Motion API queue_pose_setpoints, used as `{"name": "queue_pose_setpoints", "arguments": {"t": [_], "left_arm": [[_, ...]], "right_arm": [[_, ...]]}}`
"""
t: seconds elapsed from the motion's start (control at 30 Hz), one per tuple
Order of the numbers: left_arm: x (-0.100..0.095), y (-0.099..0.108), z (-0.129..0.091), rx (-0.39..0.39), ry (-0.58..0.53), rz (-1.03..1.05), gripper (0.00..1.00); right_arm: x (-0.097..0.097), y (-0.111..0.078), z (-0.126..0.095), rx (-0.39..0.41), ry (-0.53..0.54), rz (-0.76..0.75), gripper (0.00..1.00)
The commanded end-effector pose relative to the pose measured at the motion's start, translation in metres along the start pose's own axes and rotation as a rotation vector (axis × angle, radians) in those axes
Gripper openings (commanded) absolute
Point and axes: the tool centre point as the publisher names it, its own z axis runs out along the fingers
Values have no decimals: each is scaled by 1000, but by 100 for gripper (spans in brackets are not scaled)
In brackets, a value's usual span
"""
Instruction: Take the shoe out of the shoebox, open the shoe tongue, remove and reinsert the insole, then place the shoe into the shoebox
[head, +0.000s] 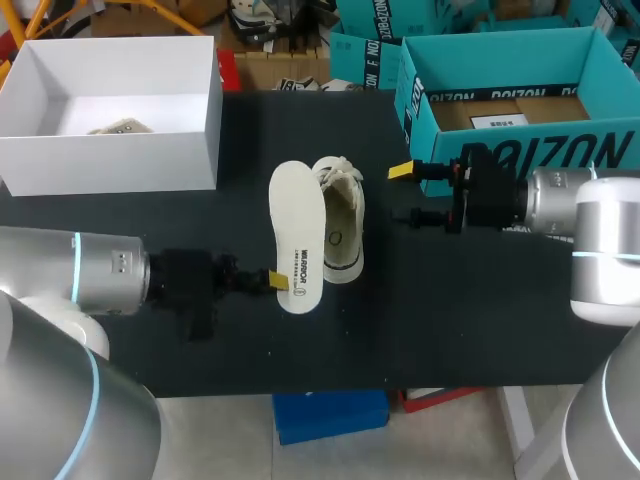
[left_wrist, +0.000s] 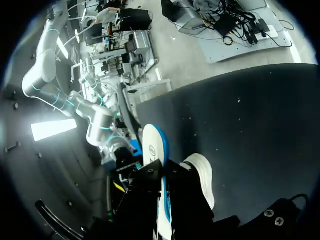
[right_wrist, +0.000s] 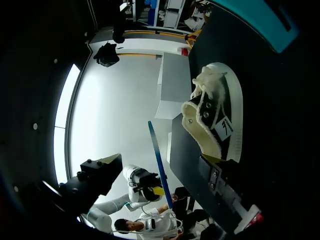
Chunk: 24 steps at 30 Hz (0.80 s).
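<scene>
Left fingers (head: 277, 281) clamp insole (head: 296, 230), underside blue

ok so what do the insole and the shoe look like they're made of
Insole: probably foam, matte cream top with a blue underside; it shows as a thin, slightly bowed sheet edge-on. Shoe: upper looks like black canvas with cream trim, matte and fuzzy at the collar; the sole looks like smooth white rubber with a dark stripe.
</scene>
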Motion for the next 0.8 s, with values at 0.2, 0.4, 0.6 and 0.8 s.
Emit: {"name": "queue_pose_setpoints", "arguments": {"t": [0.2,0.4,0.6,0.8], "left_arm": [[-3,41,56,48,16,22,0],[1,54,67,36,39,9,0],[-9,53,63,18,17,11,0],[-14,47,48,-3,5,8,0]], "right_arm": [[0,0,1,-2,-1,0,100],[0,0,1,-2,-1,0,100],[0,0,1,-2,-1,0,100],[0,0,1,-2,-1,0,100]]}}
